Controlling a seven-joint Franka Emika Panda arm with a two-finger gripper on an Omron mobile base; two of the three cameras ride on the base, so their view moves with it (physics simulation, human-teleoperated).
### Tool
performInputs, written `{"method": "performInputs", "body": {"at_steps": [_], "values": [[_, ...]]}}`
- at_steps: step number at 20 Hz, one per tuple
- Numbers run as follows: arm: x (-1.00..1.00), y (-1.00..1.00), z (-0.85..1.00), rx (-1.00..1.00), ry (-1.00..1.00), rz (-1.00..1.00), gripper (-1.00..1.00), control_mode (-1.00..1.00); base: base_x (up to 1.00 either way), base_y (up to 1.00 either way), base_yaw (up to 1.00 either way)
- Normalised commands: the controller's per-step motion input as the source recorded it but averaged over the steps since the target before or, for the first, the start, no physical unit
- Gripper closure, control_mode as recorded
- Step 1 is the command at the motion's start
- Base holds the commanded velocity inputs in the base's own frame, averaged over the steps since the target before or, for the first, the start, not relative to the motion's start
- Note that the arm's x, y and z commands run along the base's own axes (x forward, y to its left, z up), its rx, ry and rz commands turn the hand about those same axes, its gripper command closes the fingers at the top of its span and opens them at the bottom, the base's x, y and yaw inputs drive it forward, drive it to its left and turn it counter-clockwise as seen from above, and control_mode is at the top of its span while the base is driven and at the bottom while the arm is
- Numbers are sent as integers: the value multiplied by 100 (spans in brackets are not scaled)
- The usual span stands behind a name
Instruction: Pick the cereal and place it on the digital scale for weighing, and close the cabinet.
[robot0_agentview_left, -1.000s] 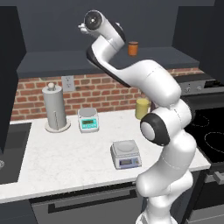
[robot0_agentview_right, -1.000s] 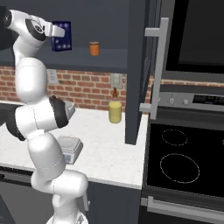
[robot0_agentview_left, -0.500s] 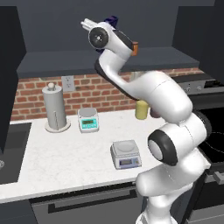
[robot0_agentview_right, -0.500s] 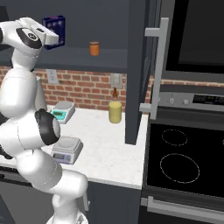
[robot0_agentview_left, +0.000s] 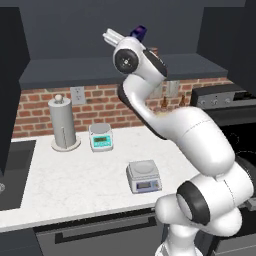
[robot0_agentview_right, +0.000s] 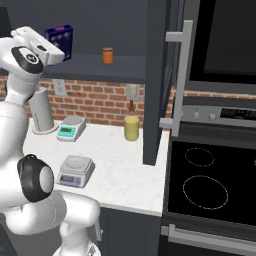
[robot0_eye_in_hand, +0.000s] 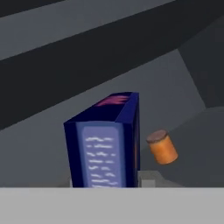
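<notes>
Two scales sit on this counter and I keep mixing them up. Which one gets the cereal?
On the white counter below the brick wall, find the paper towel roll. The scale beside it has a teal-green front; skip that. The digital scale sits nearer the counter's front edge, with a bluish-purple display.

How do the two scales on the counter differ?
The near scale has a bluish-purple front panel; the far scale has a teal-green front. The near one stands out toward the counter's front edge; the far one sits back by the brick wall, beside the paper towel roll. Both are low and bare-topped.
</notes>
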Motion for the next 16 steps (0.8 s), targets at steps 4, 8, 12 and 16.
{"method": "performInputs", "body": {"at_steps": [4, 8, 12, 16], "values": [[-100, -14, 16, -12, 11, 5, 100, -100, 0, 0, 0], [-100, -27, 2, -12, 12, 10, 100, -100, 0, 0, 0], [-100, -46, 0, -10, 5, 23, 100, -100, 0, 0, 0], [-100, -41, -3, -9, 0, 39, 100, -100, 0, 0, 0]]}}
